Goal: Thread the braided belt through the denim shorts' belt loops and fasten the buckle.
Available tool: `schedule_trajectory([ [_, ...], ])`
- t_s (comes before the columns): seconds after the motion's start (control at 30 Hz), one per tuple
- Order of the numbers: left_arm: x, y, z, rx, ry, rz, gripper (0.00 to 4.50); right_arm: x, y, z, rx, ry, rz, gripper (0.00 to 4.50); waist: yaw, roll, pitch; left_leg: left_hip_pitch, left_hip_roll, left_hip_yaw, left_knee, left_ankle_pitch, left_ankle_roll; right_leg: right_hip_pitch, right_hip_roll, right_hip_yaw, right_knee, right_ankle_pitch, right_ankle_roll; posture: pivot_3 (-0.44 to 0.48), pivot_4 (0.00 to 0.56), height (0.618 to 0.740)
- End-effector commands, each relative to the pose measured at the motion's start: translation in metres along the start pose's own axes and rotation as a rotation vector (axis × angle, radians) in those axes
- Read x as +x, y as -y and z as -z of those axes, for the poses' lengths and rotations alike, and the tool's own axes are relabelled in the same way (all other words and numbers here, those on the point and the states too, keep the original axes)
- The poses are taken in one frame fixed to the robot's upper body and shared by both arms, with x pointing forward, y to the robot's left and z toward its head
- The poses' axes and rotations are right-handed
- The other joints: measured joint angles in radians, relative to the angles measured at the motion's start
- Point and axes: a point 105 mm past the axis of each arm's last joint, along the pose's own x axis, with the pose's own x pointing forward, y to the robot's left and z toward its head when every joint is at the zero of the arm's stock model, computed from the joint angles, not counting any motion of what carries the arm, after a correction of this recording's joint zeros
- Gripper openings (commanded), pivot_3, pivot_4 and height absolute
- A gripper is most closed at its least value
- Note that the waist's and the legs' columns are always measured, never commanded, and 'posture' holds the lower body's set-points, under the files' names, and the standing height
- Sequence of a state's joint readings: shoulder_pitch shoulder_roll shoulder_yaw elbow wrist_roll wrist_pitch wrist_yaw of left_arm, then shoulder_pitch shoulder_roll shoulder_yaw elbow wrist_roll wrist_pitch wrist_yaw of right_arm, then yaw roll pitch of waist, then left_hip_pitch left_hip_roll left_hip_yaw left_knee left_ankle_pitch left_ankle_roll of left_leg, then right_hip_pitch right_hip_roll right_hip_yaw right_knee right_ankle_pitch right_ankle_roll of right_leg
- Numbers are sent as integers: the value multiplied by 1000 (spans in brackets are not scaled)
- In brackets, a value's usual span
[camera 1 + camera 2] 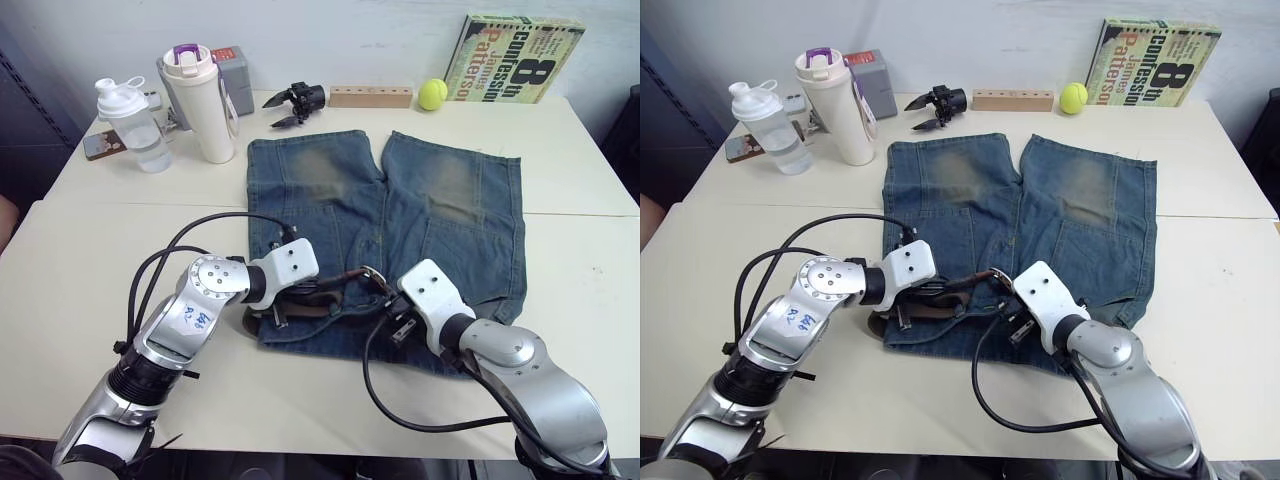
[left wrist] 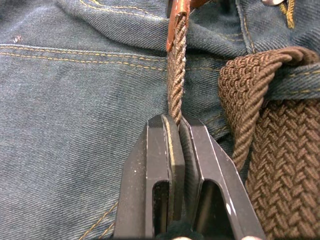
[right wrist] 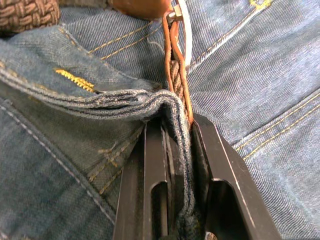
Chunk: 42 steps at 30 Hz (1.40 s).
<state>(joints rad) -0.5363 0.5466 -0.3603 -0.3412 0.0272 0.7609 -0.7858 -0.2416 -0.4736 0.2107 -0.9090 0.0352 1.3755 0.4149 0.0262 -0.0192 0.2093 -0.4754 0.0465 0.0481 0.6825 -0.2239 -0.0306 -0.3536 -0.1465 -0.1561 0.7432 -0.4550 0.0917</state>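
I hold the belt [image 2: 176, 75] pinched on edge in my left gripper [image 2: 177, 131] and the shorts' [image 1: 400, 200] waistband fold in my right gripper [image 3: 177, 130] on the worktop [image 1: 90, 260]; the belt lies partly along the waistband, so I judge threading unfinished and fastening not yet done.

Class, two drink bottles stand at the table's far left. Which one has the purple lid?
The tall cream bottle, nearer the denim shorts; the clear shaker bottle beside it has a white lid.

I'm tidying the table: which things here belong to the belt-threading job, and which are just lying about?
In use: denim shorts, braided belt, left end effector, right end effector.
Lying about: two bottles, tennis ball, book, wooden block.
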Motion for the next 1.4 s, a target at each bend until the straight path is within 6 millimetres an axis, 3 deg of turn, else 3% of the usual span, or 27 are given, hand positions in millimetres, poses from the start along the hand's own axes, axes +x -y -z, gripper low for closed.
schedule_trajectory([
  [0.03, 17, 10, 4, -73, -23, -5, 0, -14, -11, -29, -155, 130, -27, 50, 1, 0, 0, 0, 0, 0, 0, 0, 0, 0, 0, 0, 0, 0, 0, 0, 150, 657],
  [0.2, 33, 8, -21, -114, 98, -68, 0, -10, -22, -23, -308, 83, -81, 50, 4, 0, 0, -1, 0, 0, 1, 0, 1, 0, -2, -1, 0, 0, 1, 0, 150, 657],
  [0.4, 35, 30, -41, -104, 333, 2, 0, -5, -24, -17, -353, 37, -110, 50, -3, 0, 0, -1, 0, 0, 1, 1, 1, 0, -1, -1, 0, 0, 0, 0, 150, 657],
  [0.57, 32, 28, -19, -97, 316, -3, 0, -7, -20, -13, -384, 13, -134, 50, -2, 0, 0, -1, 0, 0, 1, 1, 1, 0, -1, -2, -1, 0, 0, 0, 150, 657],
  [0.7, 32, 21, -13, -93, 302, -41, 0, -10, -17, -16, -429, 40, -139, 50, -2, 0, 0, -1, 0, 0, 1, 1, 1, 0, -1, -2, -1, 0, 0, 0, 150, 657],
  [0.83, 36, 24, -12, -88, 302, -29, 0, -20, -16, -24, -383, 94, -158, 1817, -1, 0, 0, -1, 0, 1, 1, 1, 1, 1, -1, -2, -1, 0, 0, 0, 150, 657],
  [1.0, 41, 33, -11, -72, 296, 1, 0, -38, 2, -30, -303, 111, -158, 4426, 0, 0, 0, -1, 0, 0, 1, 0, 2, 1, -2, -2, -1, 0, 0, 0, 150, 657],
  [1.13, 42, 33, -11, -66, 296, 8, 0, -68, 26, -45, -263, 145, -209, 4426, 3, 0, 0, -1, 0, 0, 1, 0, 3, 4, -2, -4, -4, 1, 1, 0, 150, 657],
  [1.23, 43, 34, -11, -64, 294, 9, 0, -80, 52, -81, -275, 297, -141, 4426, -1, 1, -1, 1, 0, 0, 0, 0, 3, 9, -1, -5, -7, 1, 1, 0, 150, 657],
  [1.3, 44, 34, -12, -55, 293, 7, 0, -73, 56, -89, -463, 293, -63, 4426, 0, 2, -1, 2, 0, -2, 0, 0, 3, 11, -1, -5, -9, 1, 1, 0, 150, 657],
  [1.4, 45, 34, -13, -50, 293, 5, 0, -52, 47, -78, -736, 239, -61, 4426, 2, 1, -1, 0, 0, -2, 0, 0, 3, 11, -1, -4, -12, 1, 1, 0, 150, 657],
])
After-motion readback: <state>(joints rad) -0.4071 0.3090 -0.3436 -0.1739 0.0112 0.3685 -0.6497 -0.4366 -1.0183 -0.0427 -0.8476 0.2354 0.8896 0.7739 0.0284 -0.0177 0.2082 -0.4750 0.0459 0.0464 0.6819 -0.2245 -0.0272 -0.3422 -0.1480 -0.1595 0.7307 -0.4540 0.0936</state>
